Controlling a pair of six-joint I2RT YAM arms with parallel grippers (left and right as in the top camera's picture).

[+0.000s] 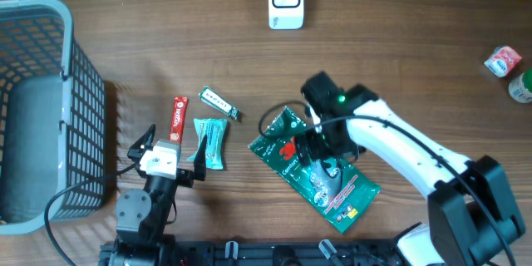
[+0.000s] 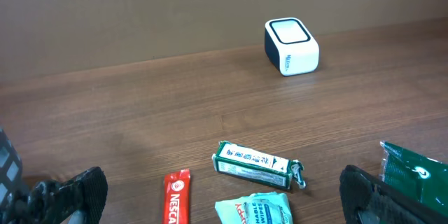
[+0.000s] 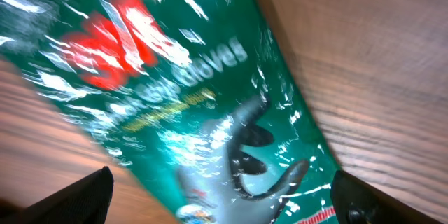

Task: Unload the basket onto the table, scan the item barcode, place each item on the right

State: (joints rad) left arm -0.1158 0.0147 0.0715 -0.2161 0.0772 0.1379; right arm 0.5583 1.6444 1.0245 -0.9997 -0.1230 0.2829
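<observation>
Beneath the right gripper (image 3: 227,199), jaws spread wide, the green glove pack (image 1: 345,191) is partly hidden, its print blurred. Left gripper (image 2: 224,203) gapes too, fingertips cropped.

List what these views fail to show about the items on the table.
- Barcode of the green packet: none visible. Overhead, the right gripper covers its middle; the right wrist view is blurred and glaring.
- The greenish item: overhead, cut off by the right edge.
- The teal sachet: left wrist view, cut off by the bottom edge.
</observation>
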